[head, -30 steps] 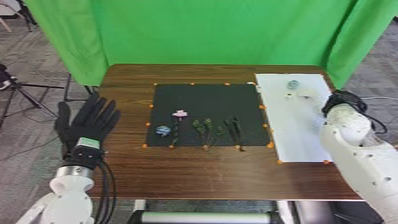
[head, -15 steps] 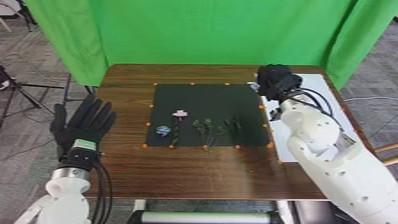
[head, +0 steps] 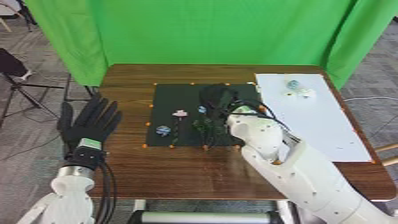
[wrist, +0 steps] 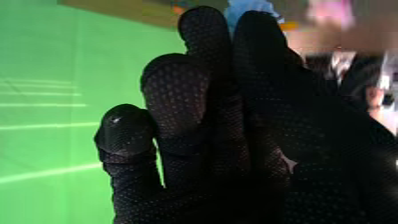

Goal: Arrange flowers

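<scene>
Pale blue flower [head: 202, 109] is showing near frame centre, lower left of the right robot hand [head: 216, 95], whose nearly closed thumb and fingers are apparently pinching it; the pink flower [head: 180, 114] is lying just left, long axis pointing towards the bottom edge.

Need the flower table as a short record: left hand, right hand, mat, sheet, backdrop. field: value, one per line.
left_hand: left hand, open, at the table's left edge
right_hand: right hand, over the mat, light-blue flower at its fingers
mat: black mat, with pink flower, round blue flower, green stems partly hidden by the arm
sheet: white sheet, with pale blue bloom and white bloom near its far end
backdrop: green curtain
</scene>
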`<state>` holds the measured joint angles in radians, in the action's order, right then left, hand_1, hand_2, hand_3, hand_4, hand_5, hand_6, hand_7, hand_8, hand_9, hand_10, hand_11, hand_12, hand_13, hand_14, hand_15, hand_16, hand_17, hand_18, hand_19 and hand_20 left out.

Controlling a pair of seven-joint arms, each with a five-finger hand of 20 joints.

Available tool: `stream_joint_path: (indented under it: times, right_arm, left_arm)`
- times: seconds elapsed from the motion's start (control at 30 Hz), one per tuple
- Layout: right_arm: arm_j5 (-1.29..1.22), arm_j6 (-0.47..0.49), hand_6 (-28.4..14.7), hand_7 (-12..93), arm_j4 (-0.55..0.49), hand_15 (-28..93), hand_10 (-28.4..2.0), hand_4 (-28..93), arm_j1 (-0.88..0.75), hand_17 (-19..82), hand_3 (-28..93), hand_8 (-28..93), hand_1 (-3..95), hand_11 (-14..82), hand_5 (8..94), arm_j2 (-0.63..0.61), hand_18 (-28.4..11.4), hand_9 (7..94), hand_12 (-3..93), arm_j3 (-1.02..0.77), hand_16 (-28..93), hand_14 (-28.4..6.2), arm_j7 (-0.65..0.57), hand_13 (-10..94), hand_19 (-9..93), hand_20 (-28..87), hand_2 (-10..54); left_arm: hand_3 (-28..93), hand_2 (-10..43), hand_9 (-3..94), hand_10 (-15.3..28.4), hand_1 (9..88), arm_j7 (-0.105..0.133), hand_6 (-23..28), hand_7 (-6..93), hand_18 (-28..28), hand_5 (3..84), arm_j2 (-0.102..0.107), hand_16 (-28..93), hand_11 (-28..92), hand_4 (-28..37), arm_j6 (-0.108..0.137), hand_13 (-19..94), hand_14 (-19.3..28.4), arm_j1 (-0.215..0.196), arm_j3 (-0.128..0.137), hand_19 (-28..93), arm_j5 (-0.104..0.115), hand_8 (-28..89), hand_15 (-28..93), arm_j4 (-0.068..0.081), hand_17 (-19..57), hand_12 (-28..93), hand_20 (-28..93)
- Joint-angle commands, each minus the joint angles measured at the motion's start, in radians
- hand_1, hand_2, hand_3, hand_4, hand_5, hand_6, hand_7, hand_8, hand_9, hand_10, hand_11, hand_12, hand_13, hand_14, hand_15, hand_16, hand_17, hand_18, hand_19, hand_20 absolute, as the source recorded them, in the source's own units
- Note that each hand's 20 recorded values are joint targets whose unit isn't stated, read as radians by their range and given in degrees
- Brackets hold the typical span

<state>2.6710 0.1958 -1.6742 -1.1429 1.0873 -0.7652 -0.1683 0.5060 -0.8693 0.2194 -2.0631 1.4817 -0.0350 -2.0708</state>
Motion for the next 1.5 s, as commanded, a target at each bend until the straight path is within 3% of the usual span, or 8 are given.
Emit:
stream_joint_path:
  times: [0.03,0.47,0.57,0.83,1.1,1.27,1.43,1.5]
  right_arm:
    - [0.025,0.019,0.8,28,0.029,57,-7.4,-28,0.021,44,69,1,60.3,7.2,75.3,0.029,-19.7,86.6,37.1,0.013,36,-6.2,-0.033,75,93,41,-9.5]
    - [0.053,0.075,0.3,26,0.043,58,-7.2,-28,0.013,43,69,-1,60.0,5.9,72.1,0.044,-19.7,82.7,34.8,0.024,37,-6.1,-0.027,73,93,42,-9.5]
    - [0.059,0.077,0.2,27,0.045,53,-7.4,-28,0.013,40,68,-2,61.9,5.0,70.0,0.048,-19.2,78.9,32.0,0.021,40,-4.0,-0.024,71,90,40,-9.5]
    - [0.040,0.106,0.4,27,0.019,47,-8.6,-28,-0.009,39,69,-3,62.6,10.0,67.3,0.048,-19.0,71.4,23.5,-0.004,42,-2.7,-0.031,70,87,39,-9.5]
    - [-0.042,0.070,0.6,23,-0.112,47,-11.4,-28,-0.090,38,70,-6,60.2,13.5,63.8,0.014,-19.4,64.7,16.7,-0.152,41,-3.3,-0.126,69,87,38,-9.5]
    - [-0.117,-0.038,-0.3,22,-0.065,47,-12.9,-28,-0.090,37,73,-14,54.5,13.2,60.6,-0.024,-19.8,61.8,16.2,-0.236,39,-5.2,-0.205,66,84,36,-9.5]
    - [-0.173,-0.042,-2.9,20,0.005,54,-15.1,-28,-0.065,34,80,-13,45.8,12.5,55.7,-0.077,-21.0,55.8,15.7,-0.302,28,-11.2,-0.316,57,82,34,-9.5]
    - [-0.173,-0.007,-3.0,19,0.018,55,-13.6,-28,-0.063,33,80,-13,46.4,12.5,54.5,-0.106,-21.1,54.4,15.3,-0.321,27,-11.9,-0.310,55,82,34,-9.5]
  left_arm:
    - [68,19.0,32.1,13.2,20.6,0.000,7.1,13.0,13.4,39.6,-0.001,-8,20,-28.3,0.009,25,14.5,0.011,-0.010,34,0.004,-9,37,0.000,-4.0,10,10]
    - [69,19.1,32.2,13.4,20.3,0.001,7.2,12.8,13.4,39.8,0.006,-7,18,-28.3,0.023,25,14.4,0.023,-0.020,34,0.018,-9,35,0.002,-4.0,10,10]
    - [70,18.4,32.4,13.4,21.0,0.016,7.3,13.1,13.4,40.0,0.011,-7,19,-28.3,0.032,25,14.4,0.025,-0.022,34,0.044,-9,35,-0.001,-3.9,11,11]
    - [71,17.7,32.7,13.4,21.7,0.001,7.4,13.9,13.4,40.2,0.000,-7,19,-28.3,0.035,25,14.3,0.017,-0.012,34,0.039,-9,36,-0.003,-3.8,11,11]
    - [70,17.5,32.7,13.4,22.1,-0.005,7.4,13.9,13.4,40.1,0.000,-7,19,-28.3,0.027,25,14.3,0.017,-0.003,34,0.033,-9,36,-0.001,-3.8,11,11]
    - [70,17.5,33.0,13.4,22.1,0.011,7.4,14.2,13.4,40.1,0.009,-7,20,-28.3,0.028,25,14.4,0.009,0.002,34,0.037,-9,37,-0.005,-3.8,11,11]
    - [70,17.3,33.2,13.4,22.2,0.004,7.3,14.5,13.5,40.1,0.008,-7,21,-28.3,0.023,26,14.3,0.012,0.006,35,0.029,-9,38,-0.004,-3.8,11,11]
    - [71,17.3,33.2,13.3,22.1,0.001,7.2,14.7,13.5,40.1,0.007,-8,21,-28.3,0.013,26,14.3,0.009,0.009,35,0.019,-9,39,-0.001,-3.9,11,11]
